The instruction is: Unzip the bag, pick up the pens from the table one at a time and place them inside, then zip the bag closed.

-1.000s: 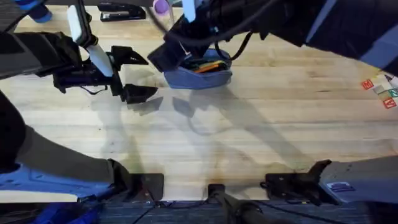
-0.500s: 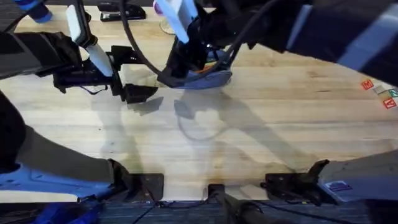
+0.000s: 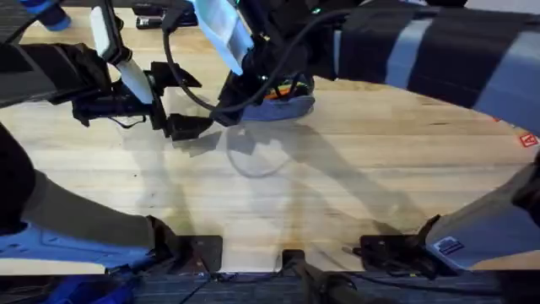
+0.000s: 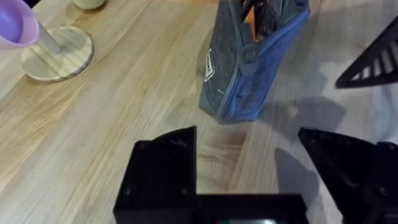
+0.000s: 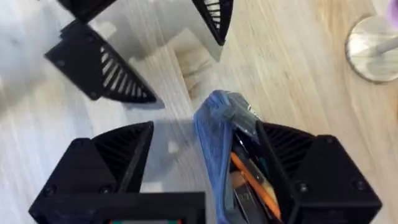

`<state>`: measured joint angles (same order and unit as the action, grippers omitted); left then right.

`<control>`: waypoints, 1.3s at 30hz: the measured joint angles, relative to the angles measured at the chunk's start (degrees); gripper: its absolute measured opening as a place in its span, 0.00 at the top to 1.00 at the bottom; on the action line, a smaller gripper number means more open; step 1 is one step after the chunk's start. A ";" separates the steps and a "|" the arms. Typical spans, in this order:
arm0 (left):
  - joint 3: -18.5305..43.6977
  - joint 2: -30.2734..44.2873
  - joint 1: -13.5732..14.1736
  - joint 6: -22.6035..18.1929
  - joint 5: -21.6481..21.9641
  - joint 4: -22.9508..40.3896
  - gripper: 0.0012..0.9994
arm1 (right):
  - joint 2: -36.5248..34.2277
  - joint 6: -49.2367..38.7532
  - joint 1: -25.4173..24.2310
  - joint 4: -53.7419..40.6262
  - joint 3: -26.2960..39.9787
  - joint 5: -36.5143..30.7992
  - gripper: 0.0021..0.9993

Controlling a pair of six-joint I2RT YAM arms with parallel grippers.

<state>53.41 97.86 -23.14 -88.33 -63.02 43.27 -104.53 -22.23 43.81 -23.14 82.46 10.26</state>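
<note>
The table [image 3: 371, 160] is seen as a broad top of light wooden planks with clear grain, and most of its surface is left bare. The bag [image 3: 283, 103], a blue-grey fabric pouch, is rested directly on the wood; it is found just ahead of the left gripper [image 4: 249, 180] and between the fingers of the right gripper [image 5: 205, 168], with orange pens [image 5: 252, 180] shown inside its open top. A round wooden base with a white stem and a purple cup [image 4: 53, 46] is stood on the planks beyond the left gripper, well apart from the pouch. Small red cards [image 3: 529, 140] are laid at the far right edge.
</note>
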 joint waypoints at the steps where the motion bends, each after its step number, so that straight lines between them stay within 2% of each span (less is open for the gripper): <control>1: 0.00 0.00 0.00 0.00 0.00 0.00 0.01 | -0.32 0.44 0.00 0.61 0.00 0.00 0.00; 6: 0.00 0.00 0.00 0.00 -0.02 0.00 0.01 | -1.90 2.06 0.00 1.95 0.00 0.01 0.00; 8: 0.00 0.00 0.00 0.00 -0.01 0.00 0.01 | -2.52 2.66 0.00 2.01 0.00 0.00 0.03; 18: 0.00 0.00 0.00 0.00 -0.01 0.00 0.01 | -2.84 4.01 0.00 2.14 0.00 0.00 0.37; 32: 0.00 0.00 0.00 0.00 -0.01 0.00 0.01 | -2.85 4.03 0.00 2.15 0.00 -2.23 0.49; 33: 0.00 0.00 0.00 0.00 -0.02 0.00 0.01 | -2.84 4.05 0.00 2.15 0.00 -2.50 0.52; 34: 0.00 0.00 0.00 0.00 -0.02 0.00 0.01 | -2.84 4.02 0.00 2.16 0.00 -3.03 0.73; 36: 0.00 0.00 0.00 0.00 -0.01 0.00 0.01 | -2.85 4.15 -0.09 2.30 0.00 -3.43 0.90; 37: 0.00 0.00 0.00 0.00 -0.02 0.00 0.01 | -2.84 4.22 -0.17 2.33 0.00 -3.55 0.95; 39: 0.00 0.00 0.00 0.00 -0.01 0.00 0.01 | -2.84 4.23 -0.22 2.36 0.00 -3.69 0.97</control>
<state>53.41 97.86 -23.14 -88.33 -63.04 43.27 -107.37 -18.00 43.59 -20.78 82.46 6.57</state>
